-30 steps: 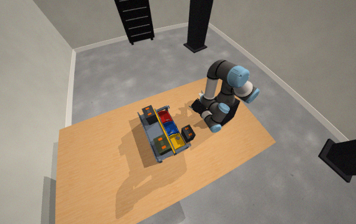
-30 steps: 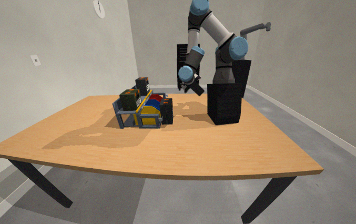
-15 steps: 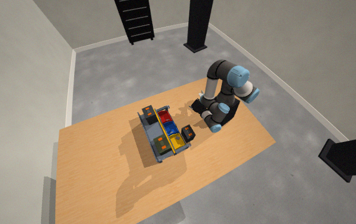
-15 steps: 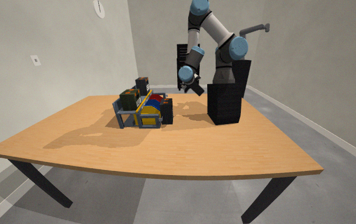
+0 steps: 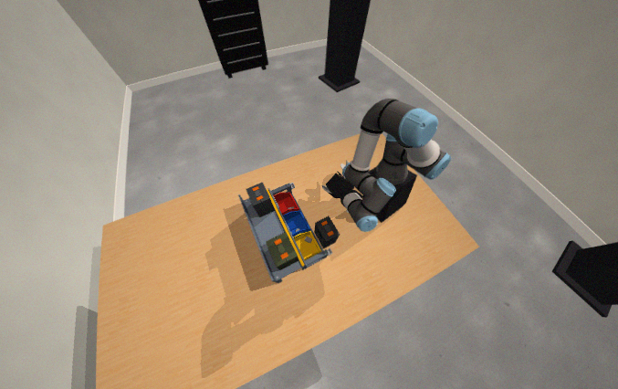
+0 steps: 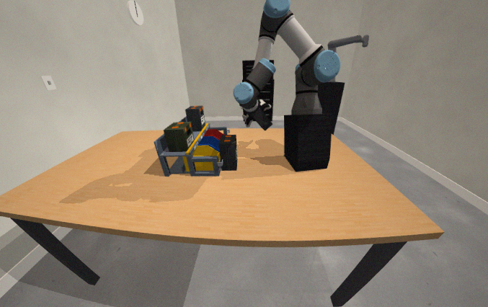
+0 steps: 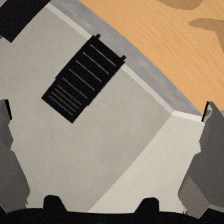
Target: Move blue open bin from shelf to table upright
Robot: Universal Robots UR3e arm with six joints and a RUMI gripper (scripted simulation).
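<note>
The blue open bin (image 5: 296,223) sits in the grey shelf rack (image 5: 279,229) between a red bin (image 5: 286,201) and a yellow bin (image 5: 307,244). In the exterior view the blue bin (image 6: 208,143) shows behind the yellow bin (image 6: 203,163). My gripper (image 5: 336,183) is open and empty, held in the air to the right of the rack, well apart from it; it also shows in the exterior view (image 6: 255,119). In the wrist view the two fingers stand wide at the frame edges (image 7: 110,165), with only wall, floor and table edge between them.
A black box (image 5: 326,230) stands on the table against the rack's front by the yellow bin. A dark green box (image 5: 280,251) and a black box (image 5: 258,196) sit on the rack's top. The robot's black pedestal (image 6: 307,141) stands at the table's right.
</note>
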